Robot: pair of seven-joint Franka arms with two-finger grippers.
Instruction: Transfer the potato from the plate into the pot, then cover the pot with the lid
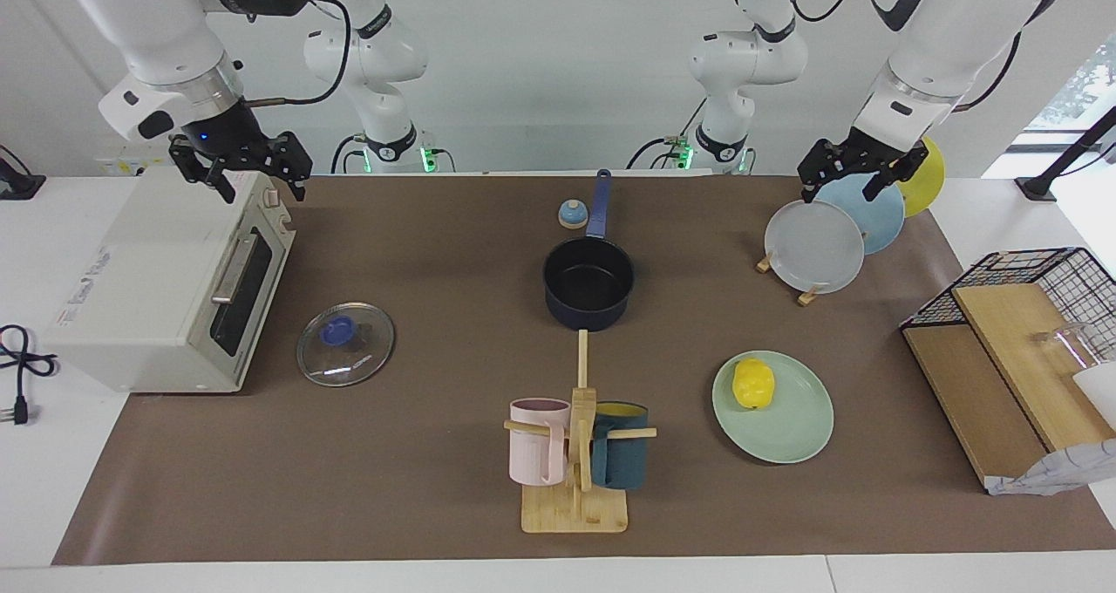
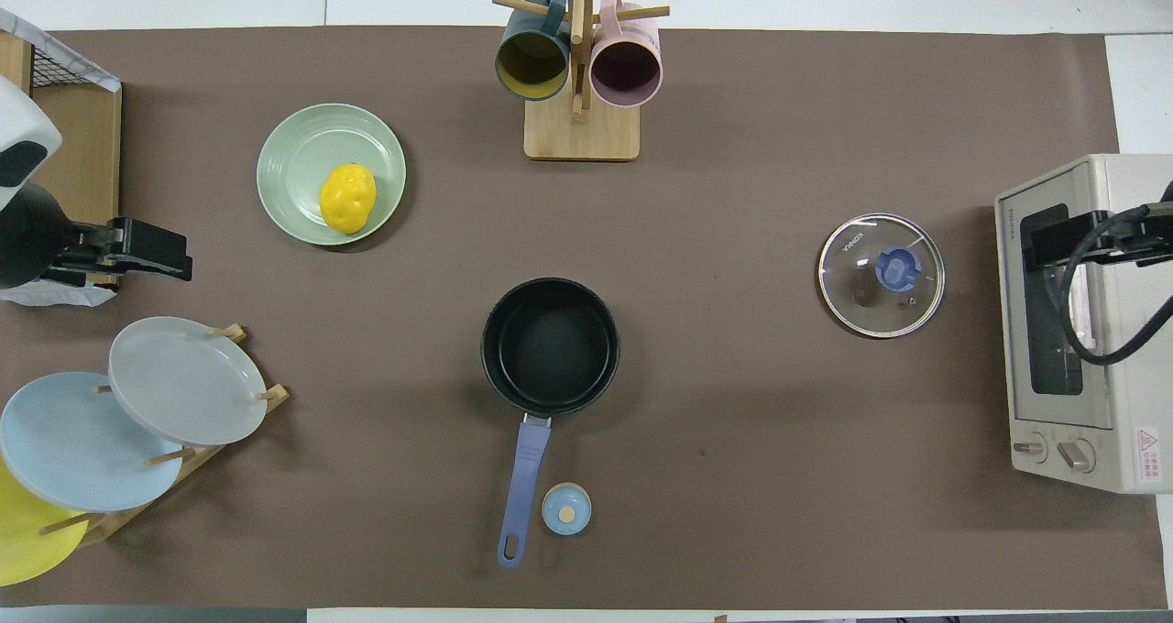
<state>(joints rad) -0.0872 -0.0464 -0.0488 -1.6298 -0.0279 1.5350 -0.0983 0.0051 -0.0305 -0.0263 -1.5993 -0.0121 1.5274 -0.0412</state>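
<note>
While potato sits on plate | step: pickup not begun | left gripper spread over rack plates, right gripper spread over toaster oven | next: left descends to potato, then carries to pot at its 10 o'clock in the facing view.

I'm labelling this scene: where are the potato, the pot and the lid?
potato (image 1: 753,383), facing view, middle of its yellow body.
pot (image 1: 588,276), facing view, its black inside floor.
lid (image 2: 895,269), overhead view, its blue knob.

Glass lid; wooden mug rack; matt mat.
</note>
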